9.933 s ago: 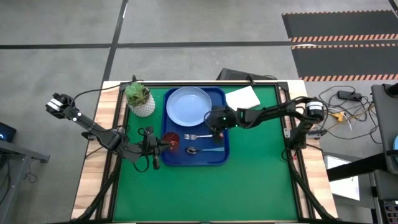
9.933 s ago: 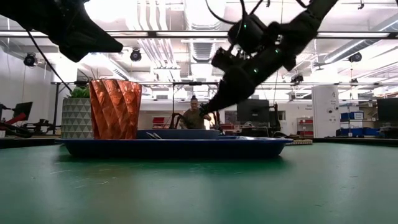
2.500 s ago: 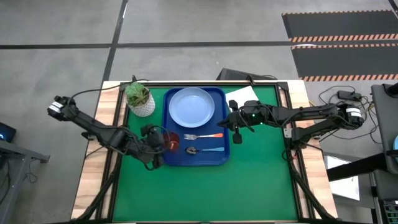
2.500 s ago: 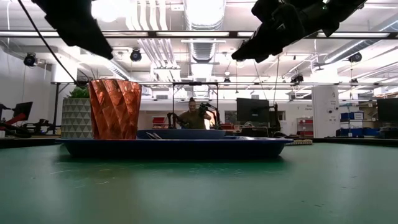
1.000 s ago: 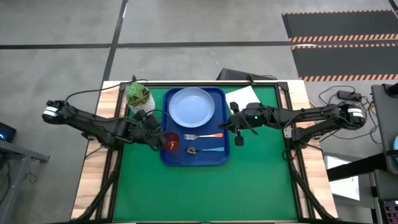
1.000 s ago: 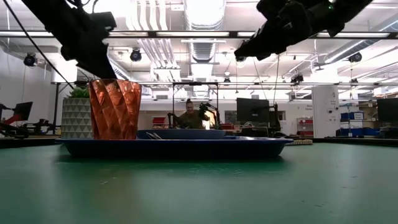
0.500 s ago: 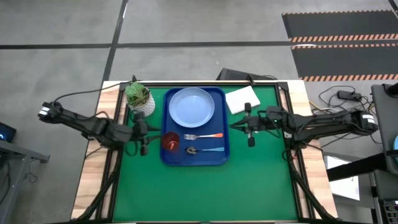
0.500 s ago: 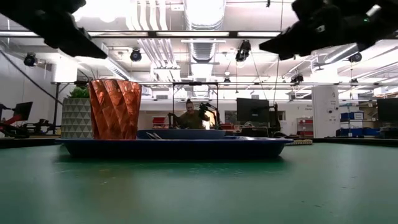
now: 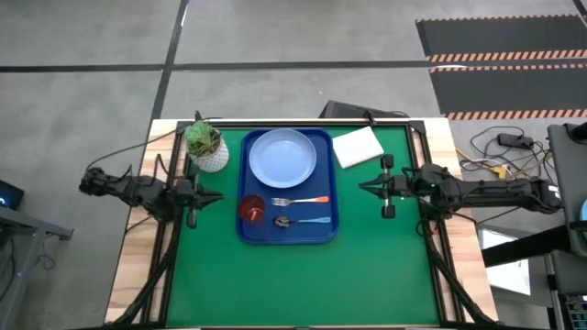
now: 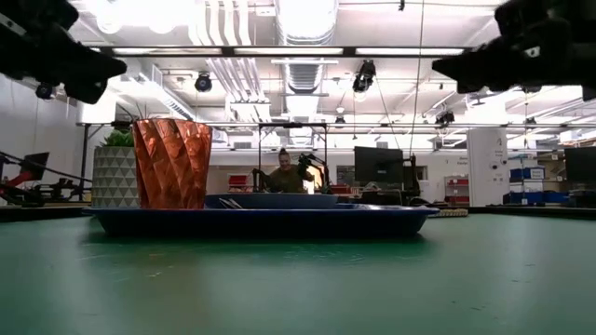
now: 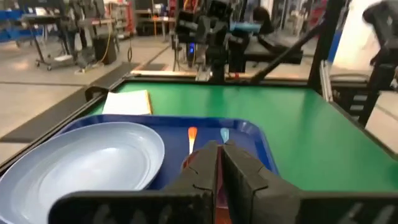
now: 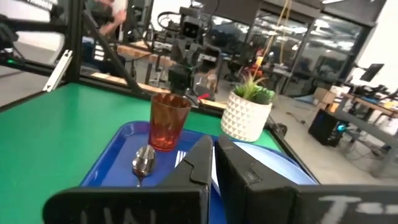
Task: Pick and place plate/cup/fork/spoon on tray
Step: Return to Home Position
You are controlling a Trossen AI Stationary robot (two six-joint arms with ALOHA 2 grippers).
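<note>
**All 4 pieces sit on the tray, both arms out at the table edges**

Nearest the front rim of the blue tray [image 9: 288,231], the spoon [image 9: 303,221] lies flat, blue handle pointing right. Just behind it lies the fork [image 9: 301,200], parallel, orange handle right. At their left the cup [image 9: 252,208] stands upright. Farther back, the pale blue plate [image 9: 282,156] fills the tray's far half. Out wide, the left gripper [image 9: 204,195] hangs over the mat's left edge, fingers pressed together. The right gripper [image 9: 370,186] hovers over the mat right of the tray, fingers pressed together too. Beyond, the potted plant [image 9: 206,144] and white pad [image 9: 358,146] flank the tray's far corners.
</note>
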